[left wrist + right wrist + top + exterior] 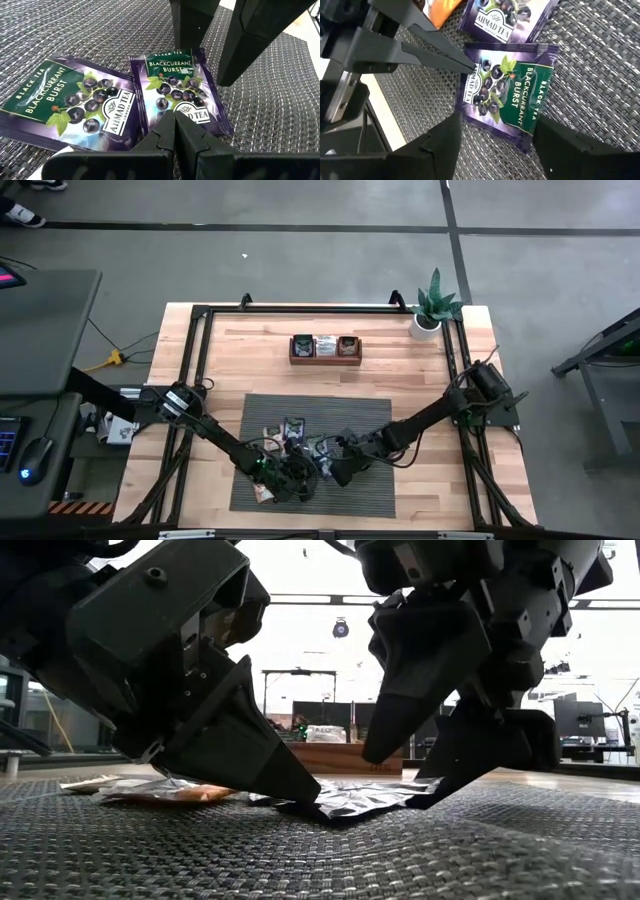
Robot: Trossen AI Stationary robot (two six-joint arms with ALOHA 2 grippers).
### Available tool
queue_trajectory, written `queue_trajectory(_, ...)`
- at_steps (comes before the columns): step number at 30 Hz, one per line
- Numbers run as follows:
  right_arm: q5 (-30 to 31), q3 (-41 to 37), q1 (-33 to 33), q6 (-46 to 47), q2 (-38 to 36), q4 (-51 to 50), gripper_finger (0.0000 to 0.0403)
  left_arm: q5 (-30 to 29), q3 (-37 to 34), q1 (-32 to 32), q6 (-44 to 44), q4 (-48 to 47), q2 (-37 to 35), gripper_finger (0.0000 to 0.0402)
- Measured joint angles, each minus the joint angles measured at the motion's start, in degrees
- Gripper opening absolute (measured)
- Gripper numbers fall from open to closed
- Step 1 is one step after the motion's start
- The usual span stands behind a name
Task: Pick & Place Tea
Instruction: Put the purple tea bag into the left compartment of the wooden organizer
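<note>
In the lower middle of the high view, 2 dark arms are seen converging on a grey woven mat laid on a wooden table. The left gripper is pressed fully shut, its tips resting on the edge of a purple blackcurrant sachet. The right gripper is spread wide, 1 finger on each side of that same sachet without closing on it. A second blackcurrant sachet lies just beside the first. Further sachets are scattered on the mat. At the upper centre, a wooden tray is set, with a potted plant at the upper right.
</note>
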Motion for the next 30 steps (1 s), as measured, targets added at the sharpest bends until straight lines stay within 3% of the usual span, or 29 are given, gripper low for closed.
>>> queue_trajectory(6,-0.3,0.0,0.0,-0.2,0.0,0.0,0.0181,0.1,0.0,0.0,0.0,0.0,0.0,0.0)
queue_trajectory(21,-0.1,0.0,0.0,-1.7,0.0,-0.3,0.0011,0.2,0.0,0.0,1.0,0.0,0.0,0.0001)
queue_trajectory(30,-0.4,0.0,0.0,-4.1,0.0,-0.5,0.0002,1.2,-0.1,0.1,3.7,1.7,-0.2,0.0001)
